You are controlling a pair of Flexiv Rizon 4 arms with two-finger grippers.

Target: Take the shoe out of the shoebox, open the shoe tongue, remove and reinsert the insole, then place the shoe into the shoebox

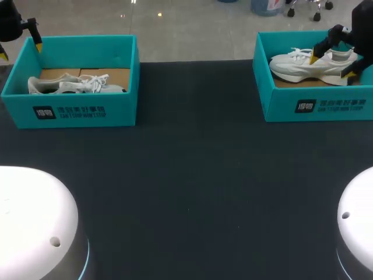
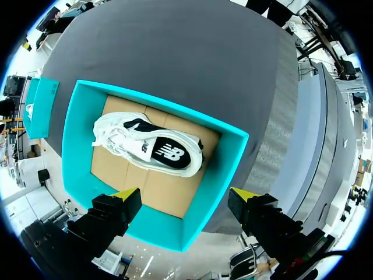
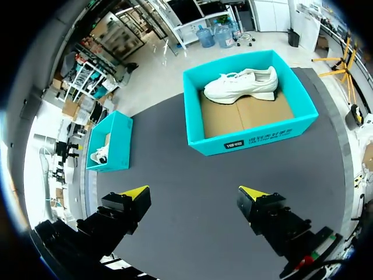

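Two teal shoeboxes stand at the far side of the dark table. In the left shoebox [image 1: 81,111] [image 2: 74,134] a white shoe [image 1: 76,84] [image 2: 148,146] stands upright on the brown cardboard floor. In the right shoebox [image 1: 326,106] [image 3: 256,137] a second white shoe [image 1: 291,65] [image 3: 242,86] stands upright on its sole. My left gripper [image 1: 20,49] [image 2: 185,193] hangs open and empty above the left box's outer back corner. My right gripper [image 1: 332,64] [image 3: 194,192] is open and empty, held high on the near side of the right box.
The black mat [image 1: 192,175] stretches between and in front of the boxes. Two white rounded arm bases [image 1: 35,221] [image 1: 358,227] sit at the near corners. In the right wrist view the left box [image 3: 111,143] shows far off to the side.
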